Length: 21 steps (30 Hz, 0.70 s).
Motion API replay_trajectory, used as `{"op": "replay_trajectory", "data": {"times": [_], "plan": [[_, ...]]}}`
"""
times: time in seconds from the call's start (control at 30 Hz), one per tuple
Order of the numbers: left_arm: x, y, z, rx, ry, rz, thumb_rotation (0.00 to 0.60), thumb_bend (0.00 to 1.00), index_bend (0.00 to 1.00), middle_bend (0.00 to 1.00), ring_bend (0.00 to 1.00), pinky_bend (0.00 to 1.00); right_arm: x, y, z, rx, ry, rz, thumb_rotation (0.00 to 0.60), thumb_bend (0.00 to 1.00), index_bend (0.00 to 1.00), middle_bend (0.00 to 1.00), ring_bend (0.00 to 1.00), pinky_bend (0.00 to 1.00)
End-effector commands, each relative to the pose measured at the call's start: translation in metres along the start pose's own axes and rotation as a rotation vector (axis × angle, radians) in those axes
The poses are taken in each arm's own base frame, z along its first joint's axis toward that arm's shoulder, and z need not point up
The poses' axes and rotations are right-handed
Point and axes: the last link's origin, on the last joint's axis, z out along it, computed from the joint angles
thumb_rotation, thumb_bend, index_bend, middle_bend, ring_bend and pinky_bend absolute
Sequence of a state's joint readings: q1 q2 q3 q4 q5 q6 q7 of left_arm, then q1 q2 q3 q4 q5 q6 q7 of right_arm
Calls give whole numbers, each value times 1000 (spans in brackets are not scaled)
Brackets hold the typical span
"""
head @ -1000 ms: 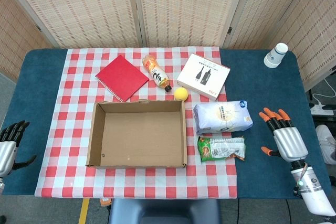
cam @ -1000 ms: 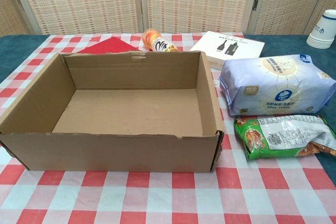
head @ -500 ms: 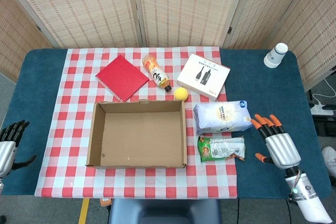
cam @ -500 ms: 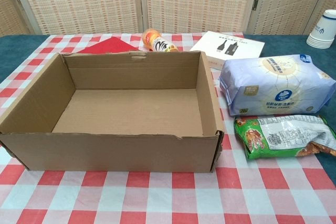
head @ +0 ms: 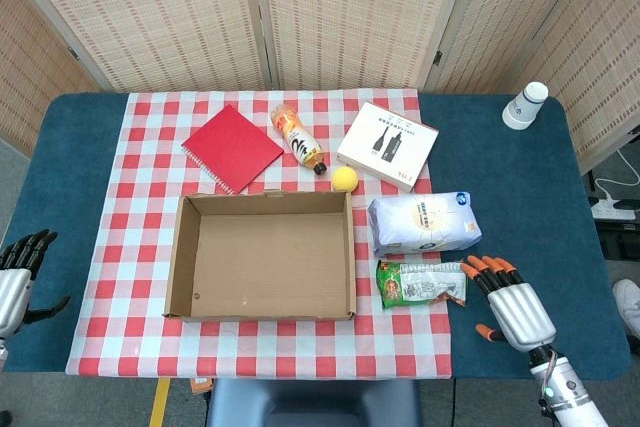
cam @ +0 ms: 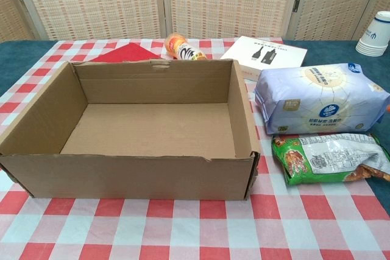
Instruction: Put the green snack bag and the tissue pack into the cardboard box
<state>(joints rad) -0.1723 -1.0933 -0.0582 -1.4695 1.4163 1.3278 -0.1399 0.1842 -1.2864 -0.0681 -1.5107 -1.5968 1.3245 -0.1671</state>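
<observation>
Nearest on the right, the right hand (head: 515, 309) lies with fingers spread and nothing in them, its fingertips just beside the right end of the green snack bag (head: 421, 283). The left hand (head: 17, 277) rests at the near left edge, loosely unclenched, holding nothing. A good grasp would probably take the bag across its middle (crinkly film slips), lifting clear of the cardboard box (head: 178, 272) wall. Just beyond lies the tissue pack (head: 423, 222), not quite touching the bag.
</observation>
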Motion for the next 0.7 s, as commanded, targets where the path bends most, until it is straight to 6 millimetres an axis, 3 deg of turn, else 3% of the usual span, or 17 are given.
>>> {"op": "replay_trajectory", "data": {"times": [0.03,0.33,0.7], "plan": [[0,0,0,-2,1,-1,600,201,41,0,0,91,-8,0,8,-1,-19,24,600,0,181,113,63,175],[0,-2,1,2,-4,-3,600,200,40,0,0,90,-21,-15,30,54,-29,60,600,0,213,124,68,185],[0,-4,2,4,-7,-11,600,201,40,0,0,90,-26,-18,48,62,-35,67,600,0,221,130,68,186]]}}
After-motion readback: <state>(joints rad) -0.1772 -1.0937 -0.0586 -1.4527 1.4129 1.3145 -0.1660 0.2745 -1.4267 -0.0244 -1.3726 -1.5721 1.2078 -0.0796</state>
